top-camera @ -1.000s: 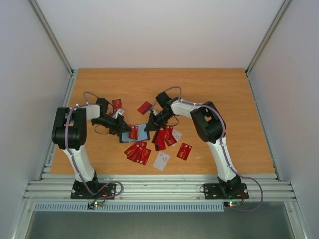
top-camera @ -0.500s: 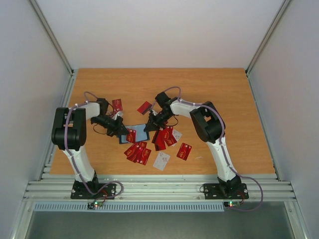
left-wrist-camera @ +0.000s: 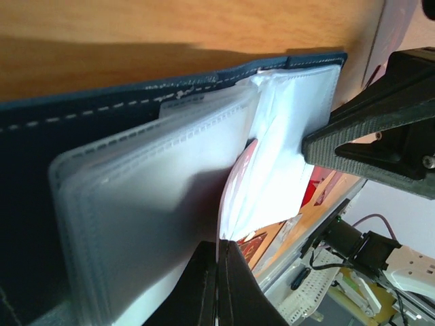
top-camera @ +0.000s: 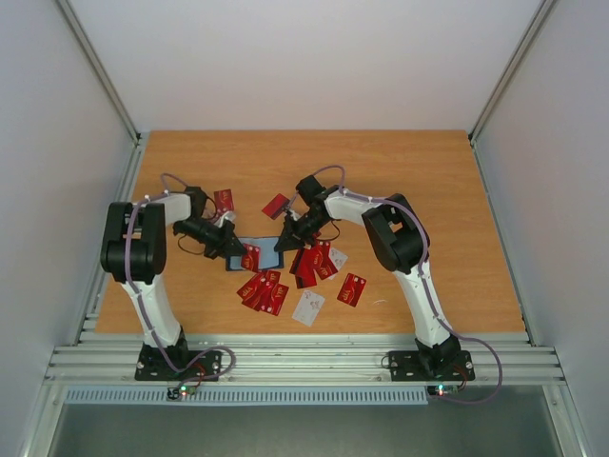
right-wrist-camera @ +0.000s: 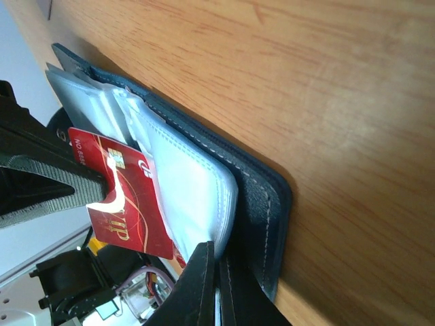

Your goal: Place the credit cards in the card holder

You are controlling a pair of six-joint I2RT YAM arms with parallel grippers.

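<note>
Card holder [top-camera: 269, 251], navy, spread open on the table [top-camera: 419, 190], left of centre and somewhat nearer the near edge than the far one.

From above: flanked by both arms, left gripper [top-camera: 234, 251] at its left side, right gripper [top-camera: 283, 245] at its right. Red card [top-camera: 252, 258] lying across the open holder. Other credit cards [top-camera: 265, 291] scattered around it: one red cluster just towards the near edge, another beside the holder's right side, a single red one further right, a white card [top-camera: 309, 307] closest to the near edge, and two red ones towards the far edge.

From the left wrist: left gripper [left-wrist-camera: 217, 272] pinched tight on the red card [left-wrist-camera: 234, 180], seen edge-on, its far end tucked in among the clear sleeves [left-wrist-camera: 149, 183]. Navy cover flat against the wood beyond. Black finger [left-wrist-camera: 367, 136] of the right gripper pressing on the sleeve at the right.

From the right wrist: right gripper [right-wrist-camera: 212, 278] clamped on the holder's edge, sleeves and stitched cover [right-wrist-camera: 265, 204] meeting at its fingertips. Red card [right-wrist-camera: 129, 210] with a gold chip resting on the pale sleeves, gripped at one end by the left gripper's dark finger [right-wrist-camera: 41, 176].
</note>
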